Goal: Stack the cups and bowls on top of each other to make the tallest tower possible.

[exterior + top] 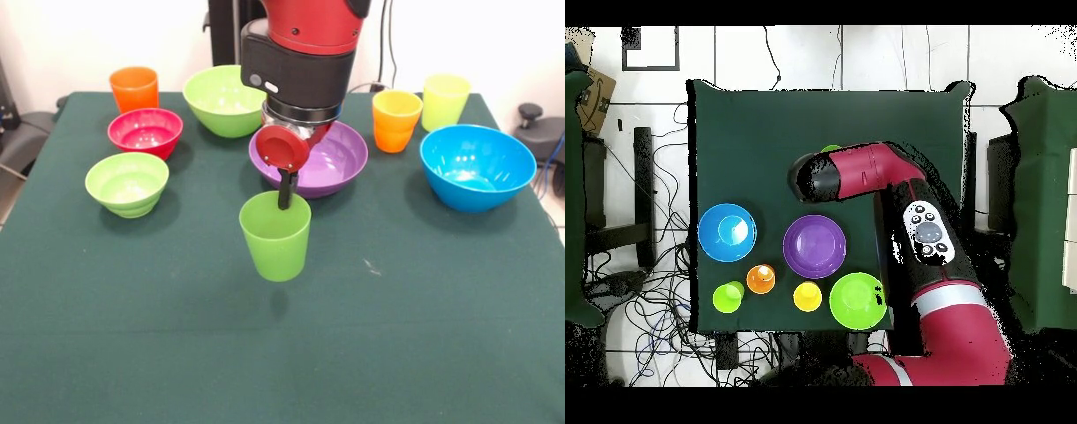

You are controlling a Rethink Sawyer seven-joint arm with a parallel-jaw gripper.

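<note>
My gripper (284, 196) is shut on the rim of a green cup (274, 234), with one black finger (285, 190) inside it. The cup hangs upright above the table's middle, its shadow below it. Just behind it sits the wide purple bowl (340, 159). In the overhead view only a sliver of the green cup (830, 149) shows beside the arm's wrist (810, 175). No cups or bowls are piled into a tower, except perhaps the orange-yellow cup (396, 119), which may sit in another cup.
On the left stand an orange cup (134, 88), a small red bowl (146, 132) and a small lime green bowl (127, 183). A large lime green bowl (225, 99) is to the right of them. On the right are a yellow-green cup (444, 100) and a large blue bowl (477, 165). The overhead view shows a yellow cup (807, 296).
</note>
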